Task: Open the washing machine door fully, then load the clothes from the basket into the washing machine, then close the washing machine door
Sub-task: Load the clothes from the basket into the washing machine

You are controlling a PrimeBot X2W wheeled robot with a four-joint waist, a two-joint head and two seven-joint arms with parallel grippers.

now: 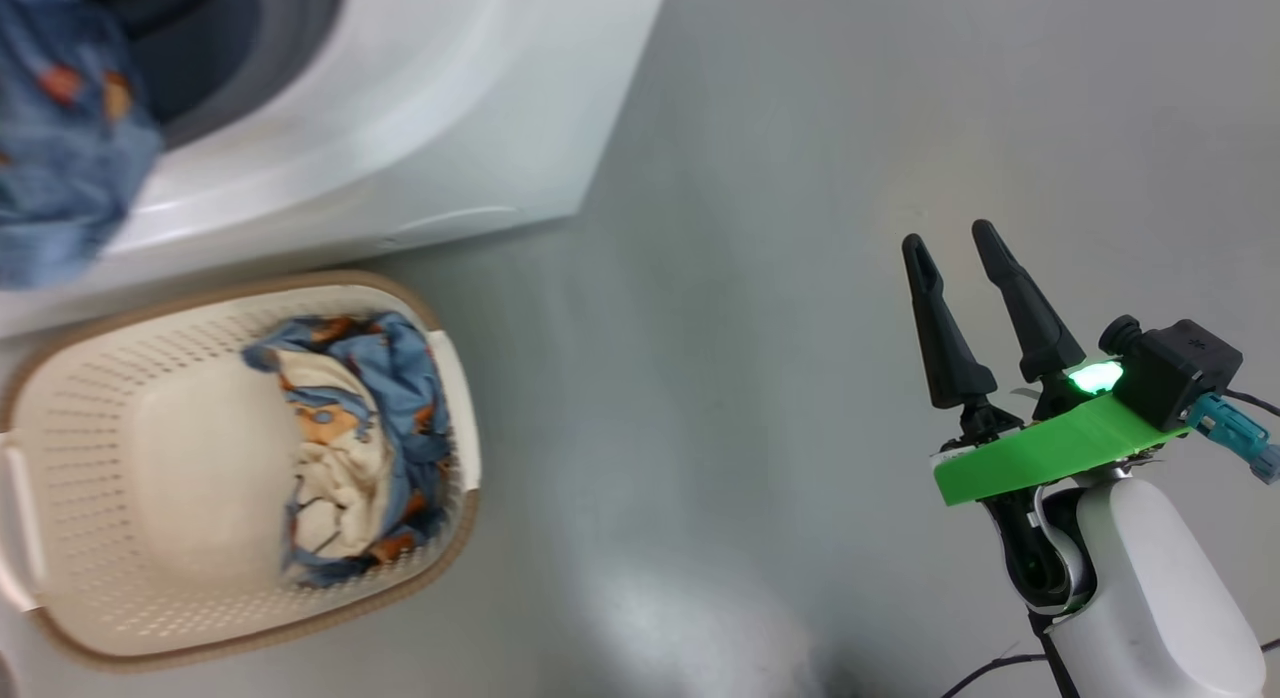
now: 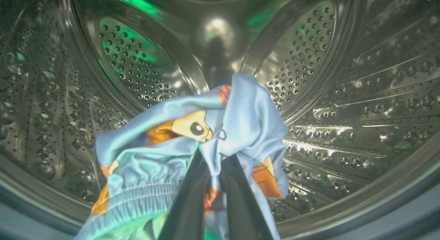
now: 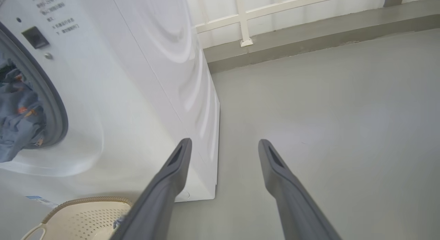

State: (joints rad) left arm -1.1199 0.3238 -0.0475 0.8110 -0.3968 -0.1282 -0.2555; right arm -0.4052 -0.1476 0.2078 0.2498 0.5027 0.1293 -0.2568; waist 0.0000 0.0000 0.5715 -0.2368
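Observation:
My left gripper is shut on a light blue garment with orange prints, held at the mouth of the steel drum. The head view shows that garment hanging at the washing machine opening. More clothes, blue and cream, lie at the right side of the basket on the floor in front of the washer. Off to the right, my right gripper stands open over bare floor, holding nothing. The washing machine door is out of view.
Grey floor stretches right of the washer. In the right wrist view the washer's side panel is just left of the open gripper, the basket rim lies low left, and a white railing lines the far wall.

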